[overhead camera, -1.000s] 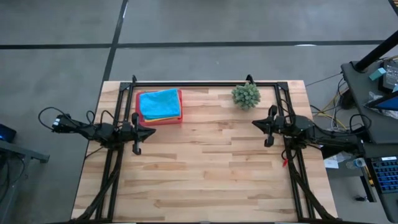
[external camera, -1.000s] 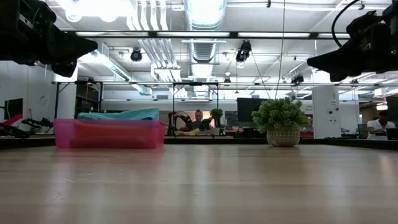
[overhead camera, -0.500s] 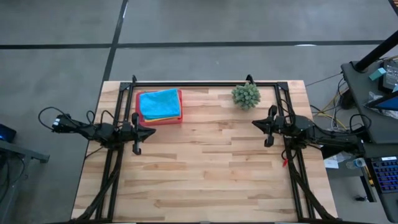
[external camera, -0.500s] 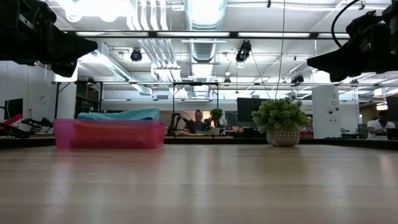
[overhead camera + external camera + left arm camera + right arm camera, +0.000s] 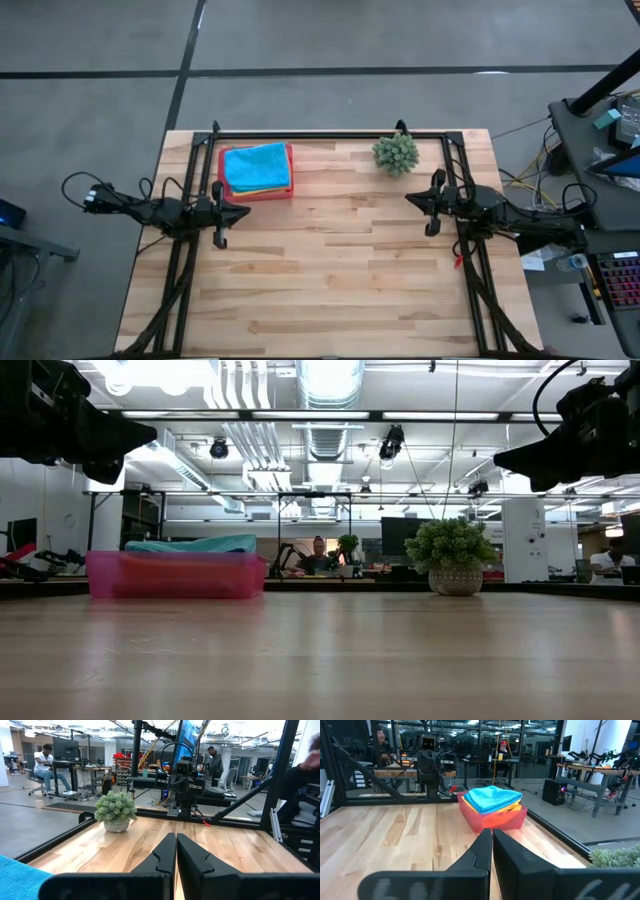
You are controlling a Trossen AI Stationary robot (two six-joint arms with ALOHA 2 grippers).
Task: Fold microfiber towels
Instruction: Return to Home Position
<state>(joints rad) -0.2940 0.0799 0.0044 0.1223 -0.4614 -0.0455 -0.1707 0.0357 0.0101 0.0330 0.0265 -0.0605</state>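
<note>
The microfiber towels (image 5: pixel 257 167) lie stacked in a pink tray (image 5: pixel 256 192) at the table's far left, a turquoise one on top and yellow and orange edges (image 5: pixel 512 807) showing beneath. My left gripper (image 5: pixel 243 212) hovers shut at the table's left side, just near of the tray, pointing level toward the right. My right gripper (image 5: pixel 410 198) hovers shut at the right side, pointing level toward the left. Both are held above the table and touch nothing.
A small spiky green plant ball (image 5: pixel 396 153) in a pot stands at the far right of the wooden table (image 5: pixel 330 270). A black frame (image 5: pixel 330 135) runs along the far edge and both sides. People sit in the room beyond.
</note>
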